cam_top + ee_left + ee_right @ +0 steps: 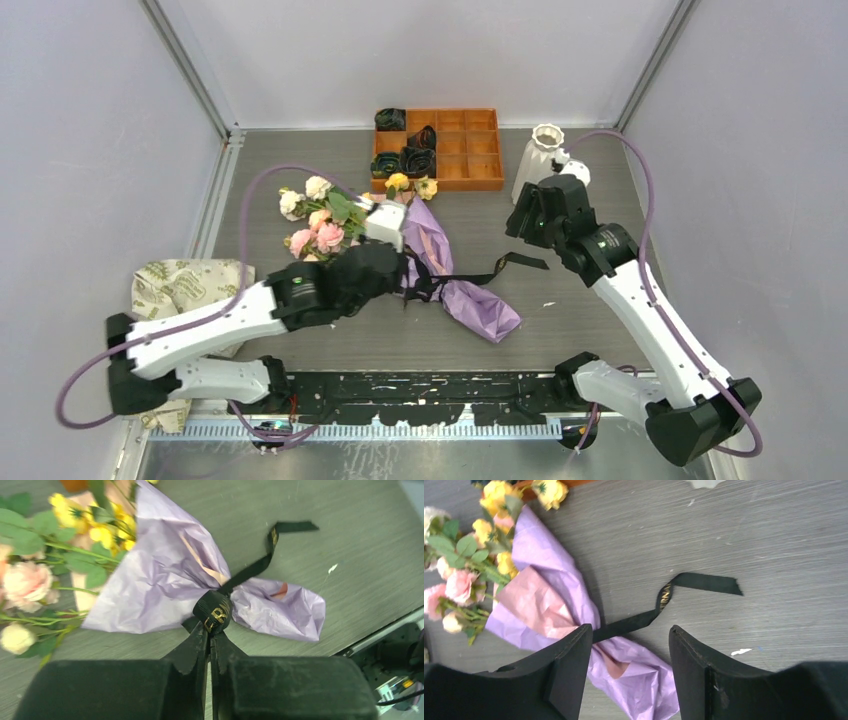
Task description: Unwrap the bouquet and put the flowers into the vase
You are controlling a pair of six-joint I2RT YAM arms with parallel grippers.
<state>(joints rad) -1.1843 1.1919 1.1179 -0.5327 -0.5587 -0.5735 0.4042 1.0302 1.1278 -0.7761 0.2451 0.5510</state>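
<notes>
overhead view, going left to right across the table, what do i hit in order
crumpled beige paper → pink and white roses → purple wrapping paper → white vase; the orange tray overlaps the roses and wrapping sideways, so it is left out

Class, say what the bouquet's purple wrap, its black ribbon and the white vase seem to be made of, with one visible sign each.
Purple wrap: thin matte paper, crinkled and creased.
Black ribbon: likely woven fabric, flat, limp, gold lettering.
Vase: probably ceramic, white, rigid ribs; plastic possible.
</notes>
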